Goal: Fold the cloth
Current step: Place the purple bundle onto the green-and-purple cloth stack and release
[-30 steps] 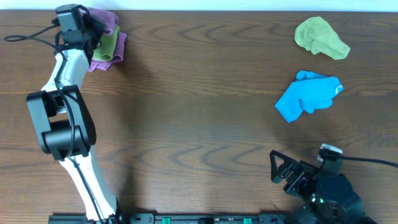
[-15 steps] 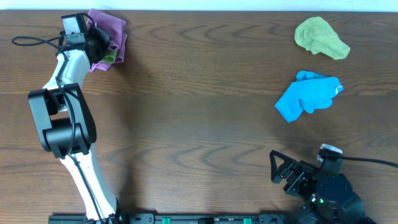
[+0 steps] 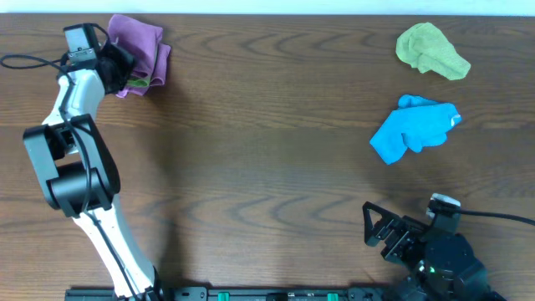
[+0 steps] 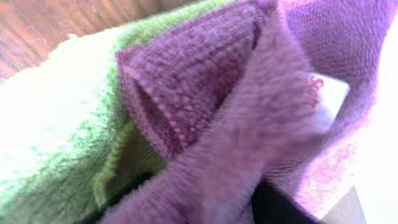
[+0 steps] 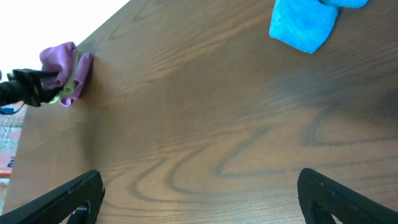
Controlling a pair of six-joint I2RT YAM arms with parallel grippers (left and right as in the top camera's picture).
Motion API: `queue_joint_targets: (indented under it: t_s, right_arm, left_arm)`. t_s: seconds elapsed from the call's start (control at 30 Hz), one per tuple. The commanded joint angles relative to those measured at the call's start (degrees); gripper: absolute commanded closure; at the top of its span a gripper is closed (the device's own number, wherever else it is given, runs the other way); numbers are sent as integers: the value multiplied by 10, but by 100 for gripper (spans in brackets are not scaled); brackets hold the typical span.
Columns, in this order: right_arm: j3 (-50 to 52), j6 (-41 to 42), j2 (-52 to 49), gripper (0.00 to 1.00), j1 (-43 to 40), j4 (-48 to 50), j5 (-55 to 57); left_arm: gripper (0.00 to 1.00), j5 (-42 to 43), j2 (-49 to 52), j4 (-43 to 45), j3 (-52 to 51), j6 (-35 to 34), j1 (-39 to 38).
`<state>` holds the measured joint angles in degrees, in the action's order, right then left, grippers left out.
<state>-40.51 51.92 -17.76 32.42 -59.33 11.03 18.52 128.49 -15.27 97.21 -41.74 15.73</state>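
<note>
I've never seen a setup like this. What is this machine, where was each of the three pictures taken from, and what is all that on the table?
These are two robot arms at a wooden table. The wide picture looks down from above. The other two come from small cameras on each arm's wrist.

The left arm reaches to the far corner, where the left fingers are opening to let go of a purple cloth. Its wrist camera is so close that the cloth fills the view, with a lime-green cloth bunched against it.

The right arm sits near the front edge. The right fingers are spread open and hold nothing.

A blue cloth and a second green cloth lie crumpled on the right side.
</note>
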Motion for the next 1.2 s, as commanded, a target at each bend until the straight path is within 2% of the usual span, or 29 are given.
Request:
queue_joint_targets:
  t_s: [0.0,0.03,0.07,0.33,0.6,0.8,1.07,1.17]
  right_arm:
    - [3,3,2,1,-3,-1,8]
    - [3,3,2,1,-3,-1,7]
    - [3,3,2,1,-3,-1,7]
    - [3,3,2,1,-3,-1,7]
    - [3,3,2,1,-3,-1,7]
    - [3,3,2,1,-3,-1,7]
    - [3,3,2,1,-3,-1,7]
    - [3,3,2,1,-3,-1,7]
  left_arm:
    - [23,5,-34,-7,12,14,5]
    - [2,6,-37,-10,12,16,5]
    - [5,6,-38,-15,12,18,5]
    - [5,7,-69,-47,12,31,5]
    - [5,-11,-141,-80,12,49,6]
    - [5,11,-197,-106,12,65,5]
    - [5,40,-280,-186,12,153,-9]
    - [5,41,-312,-224,12,158,-11]
